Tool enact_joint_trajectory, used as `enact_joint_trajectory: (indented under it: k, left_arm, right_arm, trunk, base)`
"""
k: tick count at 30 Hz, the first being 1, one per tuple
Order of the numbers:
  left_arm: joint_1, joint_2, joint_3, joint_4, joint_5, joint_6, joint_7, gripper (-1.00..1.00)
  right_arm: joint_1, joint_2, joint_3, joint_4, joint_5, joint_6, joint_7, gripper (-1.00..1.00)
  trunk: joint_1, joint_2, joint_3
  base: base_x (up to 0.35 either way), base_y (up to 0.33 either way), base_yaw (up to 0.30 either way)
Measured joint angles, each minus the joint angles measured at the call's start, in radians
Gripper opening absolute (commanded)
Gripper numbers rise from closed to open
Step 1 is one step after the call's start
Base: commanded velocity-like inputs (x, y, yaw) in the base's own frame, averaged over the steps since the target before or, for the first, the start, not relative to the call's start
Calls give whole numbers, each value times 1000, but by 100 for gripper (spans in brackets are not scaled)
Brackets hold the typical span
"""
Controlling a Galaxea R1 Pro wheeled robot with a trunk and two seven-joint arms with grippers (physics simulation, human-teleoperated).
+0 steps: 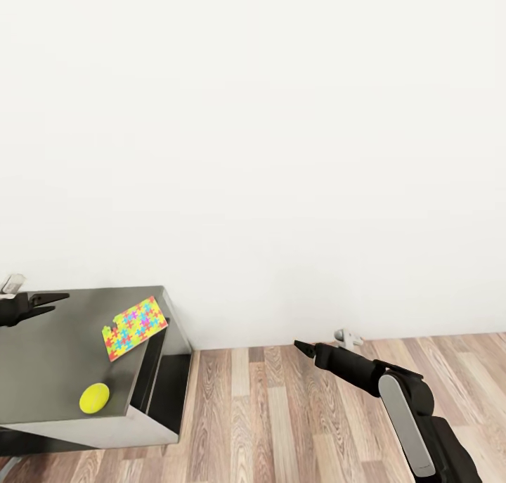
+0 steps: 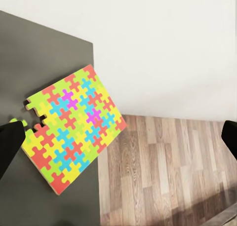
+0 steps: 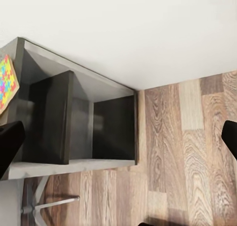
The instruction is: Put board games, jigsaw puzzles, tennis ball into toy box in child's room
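The left gripper hangs over the table at the head view's 9 o'clock edge, its jaws parted and empty; the right gripper reaches out over the wood floor toward 5 o'clock, and whether it is open I cannot tell. The coming move turns on the jigsaw puzzle: it lies at about 4 o'clock from the left claw, near it, with its far corner overhanging the table's end and its long axis running diagonally, 8 to 2 o'clock. The left arm is plainly nearer. The tennis ball sits toward 6 o'clock from the puzzle, apart from it. Nothing stands between claw and puzzle, in my judgement.
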Motion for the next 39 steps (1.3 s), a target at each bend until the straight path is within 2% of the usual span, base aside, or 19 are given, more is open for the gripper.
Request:
enact_joint_trajectory:
  k: [39]
  left_arm:
    - [0,-6,-1,0,-1,-2,1,100]
  right_arm:
    - [0,0,1,0,-1,-32,1,100]
  trunk:
    - [0,0,65]
  base:
    - [0,0,0]
